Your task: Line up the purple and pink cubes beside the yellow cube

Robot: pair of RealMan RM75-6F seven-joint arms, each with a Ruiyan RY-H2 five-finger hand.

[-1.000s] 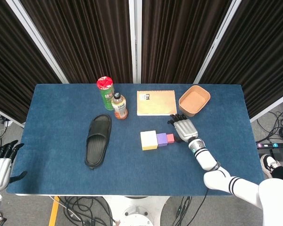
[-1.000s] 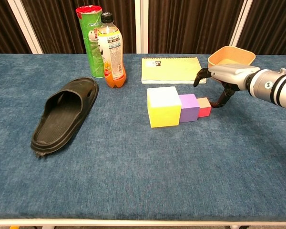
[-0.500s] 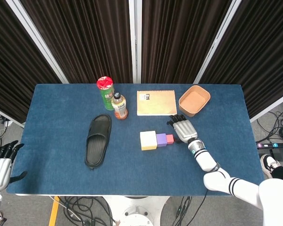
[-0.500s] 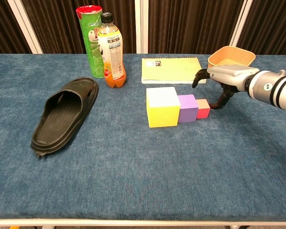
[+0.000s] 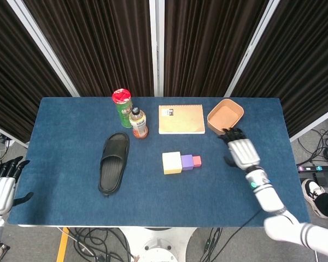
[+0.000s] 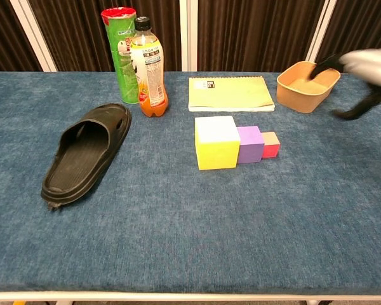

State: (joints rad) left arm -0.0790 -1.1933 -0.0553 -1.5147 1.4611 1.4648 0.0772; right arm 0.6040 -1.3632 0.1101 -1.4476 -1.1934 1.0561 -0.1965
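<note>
A large yellow cube (image 5: pixel 171 162) (image 6: pixel 216 142) stands mid-table. The smaller purple cube (image 5: pixel 187 161) (image 6: pixel 251 143) touches its right face, and the small pink cube (image 5: pixel 197 161) (image 6: pixel 270 144) touches the purple one, forming a row. My right hand (image 5: pixel 242 152) (image 6: pixel 363 72) is open and hovers well right of the row, apart from the cubes; it shows blurred in the chest view. My left hand (image 5: pixel 2 186) hangs open off the table's left edge, holding nothing.
A black slipper (image 5: pixel 113 162) (image 6: pixel 84 152) lies left of the cubes. A green can (image 5: pixel 122 107) and a drink bottle (image 5: pixel 138 123) stand at the back. A yellow notebook (image 5: pixel 181 119) and a tan bowl (image 5: pixel 225 116) (image 6: pixel 307 85) lie behind the cubes.
My right hand has drawn away from the pink cube, moving right and up toward the bowl's side. The three cubes stay in their row.
</note>
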